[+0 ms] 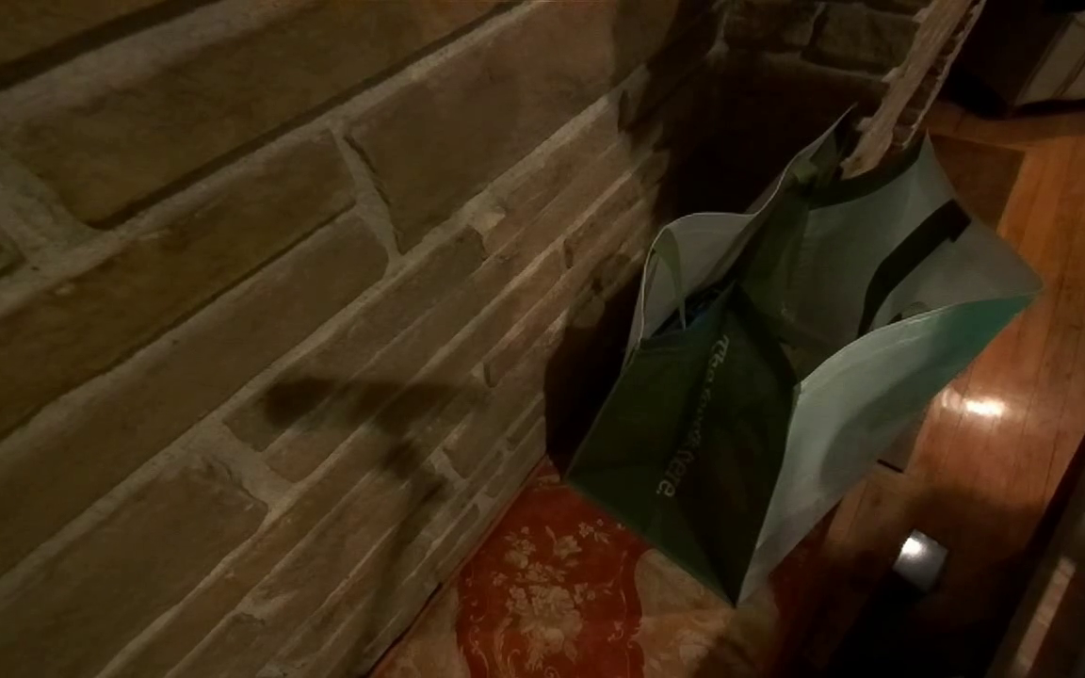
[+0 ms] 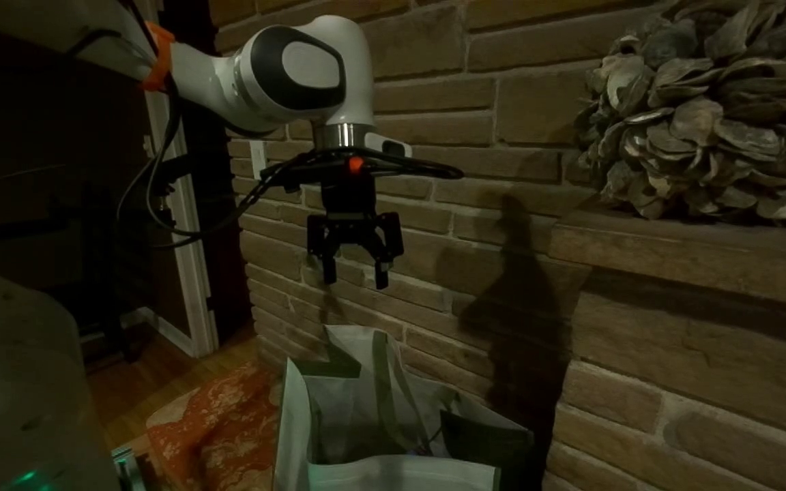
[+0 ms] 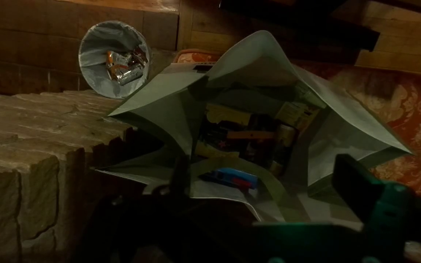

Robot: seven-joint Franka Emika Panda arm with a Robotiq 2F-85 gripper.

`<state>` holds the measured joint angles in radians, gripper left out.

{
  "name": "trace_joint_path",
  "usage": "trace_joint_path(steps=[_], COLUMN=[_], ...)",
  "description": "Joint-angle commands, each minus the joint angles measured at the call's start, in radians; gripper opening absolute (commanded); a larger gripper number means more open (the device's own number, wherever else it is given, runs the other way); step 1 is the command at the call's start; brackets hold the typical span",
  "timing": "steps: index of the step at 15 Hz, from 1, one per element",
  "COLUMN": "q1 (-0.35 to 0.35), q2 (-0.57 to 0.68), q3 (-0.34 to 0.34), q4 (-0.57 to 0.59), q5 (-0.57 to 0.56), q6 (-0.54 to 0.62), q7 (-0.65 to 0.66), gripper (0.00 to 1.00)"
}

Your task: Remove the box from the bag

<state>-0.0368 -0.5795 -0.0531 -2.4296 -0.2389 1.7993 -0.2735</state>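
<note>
The bag stands upright and open at the top on the patterned mat, against the stone wall. It also shows in an exterior view and in the wrist view. The blue box is inside the bag by the wall-side panel, partly hidden by a handle. Only its blue edge and a red patch show. My gripper hangs above the bag, pointing down, fingers apart and nothing between them. In the wrist view its fingers stand wide on both sides of the box, well above it.
Several other packages and a can-like thing lie in the bag. A white bin with wrappers stands beside it. The stone wall runs close alongside. A stone ledge holds a shell-like decoration. The orange-red mat lies underneath.
</note>
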Motion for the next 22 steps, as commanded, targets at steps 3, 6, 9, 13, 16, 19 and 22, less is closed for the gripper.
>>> trace_joint_path(steps=[3,6,9,13,16,19,22], q1=[0.013,0.023,0.051,0.102,0.101,0.103,0.092], q2=[0.000,0.019,0.081,0.186,0.196,0.220,0.203], q3=[-0.010,-0.004,0.013,0.015,0.024,0.027,0.038], q4=[0.002,0.002,-0.022,-0.046,-0.052,-0.051,-0.056], q5=[-0.005,-0.001,0.017,0.069,0.066,0.070,0.035], q6=[-0.004,0.026,0.156,0.240,0.221,0.223,0.263], q7=[0.005,0.009,0.044,-0.001,-0.004,-0.003,0.026], gripper=[1.00,1.00,1.00,1.00,1.00,1.00,1.00])
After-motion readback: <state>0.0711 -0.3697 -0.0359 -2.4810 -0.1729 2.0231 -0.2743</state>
